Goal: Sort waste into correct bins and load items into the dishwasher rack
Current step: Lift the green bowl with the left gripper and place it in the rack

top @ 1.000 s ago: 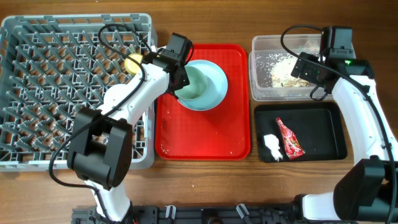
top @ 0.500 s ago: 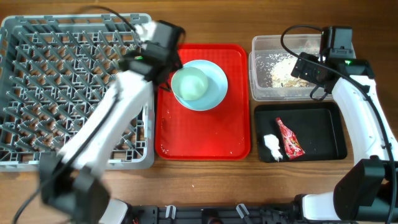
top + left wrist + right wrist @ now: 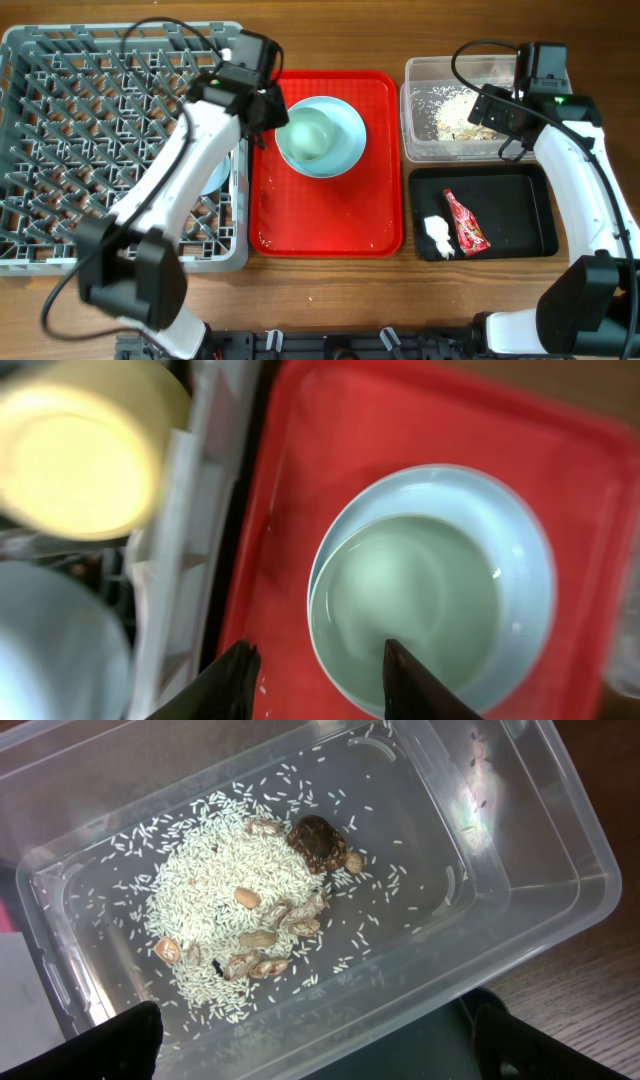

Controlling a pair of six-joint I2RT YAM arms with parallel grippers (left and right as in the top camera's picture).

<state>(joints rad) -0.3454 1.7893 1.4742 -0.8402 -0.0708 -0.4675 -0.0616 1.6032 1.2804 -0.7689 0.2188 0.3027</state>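
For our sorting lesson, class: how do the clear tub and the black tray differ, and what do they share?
The clear tub is see-through; the black tray is opaque. The tub holds rice scraps; the tray holds a red wrapper and a white tissue. Both are rectangular and sit beside the red tray.

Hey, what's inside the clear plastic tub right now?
A heap of white rice-like scraps with brown bits lies in the clear tub. The floor beneath the heap is covered.
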